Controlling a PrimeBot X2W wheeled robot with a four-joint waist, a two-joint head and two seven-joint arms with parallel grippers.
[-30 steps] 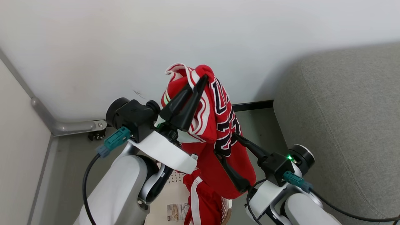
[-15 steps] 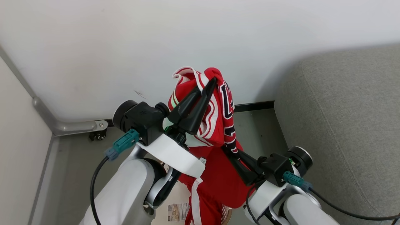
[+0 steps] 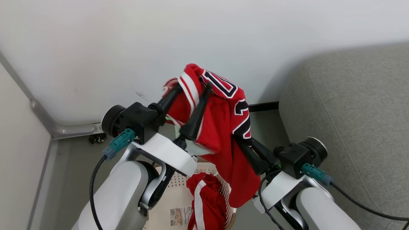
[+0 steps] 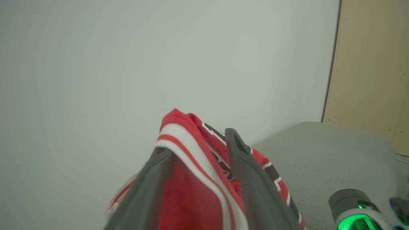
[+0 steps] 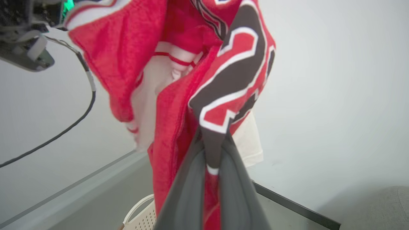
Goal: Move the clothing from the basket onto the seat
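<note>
The red jersey (image 3: 223, 127) with black white-edged numbers hangs in the air above the basket (image 3: 179, 188). My left gripper (image 3: 191, 89) is open, its fingers spread, with the jersey's striped trim draped over and between them (image 4: 188, 153). My right gripper (image 3: 239, 140) is shut on a lower fold of the jersey (image 5: 236, 73), by the lettering. The red shorts (image 3: 204, 201) with a white stripe lie in the cream basket, whose rim also appears in the right wrist view (image 5: 140, 214). The grey seat (image 3: 351, 111) stands to the right, apart from both grippers.
A white wall (image 3: 96, 48) rises close behind the arms. A metal rail (image 3: 64, 129) runs along its foot at the left and a dark skirting strip (image 3: 265, 107) at the right. Grey floor (image 3: 70, 172) lies left of the basket.
My right gripper has shut on the jersey's lower part. My left gripper has opened, and the jersey's top has slumped over its fingers.
</note>
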